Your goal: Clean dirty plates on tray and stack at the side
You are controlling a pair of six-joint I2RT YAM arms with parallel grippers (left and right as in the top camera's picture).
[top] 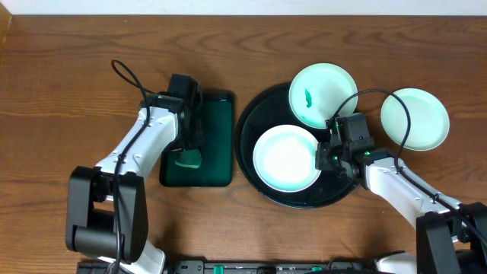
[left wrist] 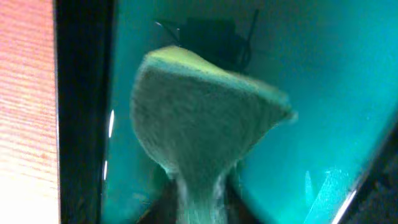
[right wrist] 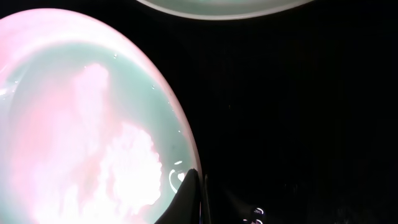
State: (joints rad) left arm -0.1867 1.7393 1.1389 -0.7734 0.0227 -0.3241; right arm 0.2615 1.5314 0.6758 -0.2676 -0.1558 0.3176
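The round black tray (top: pixel 248 129) holds two plates. The back plate (top: pixel 327 91) has a green smear; its edge shows at the top of the right wrist view (right wrist: pixel 217 6). The front plate (top: pixel 285 158) looks unmarked. A third plate (top: pixel 415 118) lies on the table to the right of the tray. My right gripper (top: pixel 323 156) is shut on the front plate's right rim (right wrist: pixel 81 124), with one finger (right wrist: pixel 194 193) lying over the edge above the black tray floor (right wrist: pixel 298 112). My left gripper (top: pixel 189 146) is letting go of a green sponge (top: pixel 187 160) (left wrist: pixel 205 112).
The left gripper (left wrist: pixel 199 211) is letting go of the sponge over a dark green rectangular tray (top: pixel 217 122) (left wrist: pixel 323 93) to the left of the black tray. Brown wooden table (top: pixel 68 91) lies all around. Cables loop off both arms.
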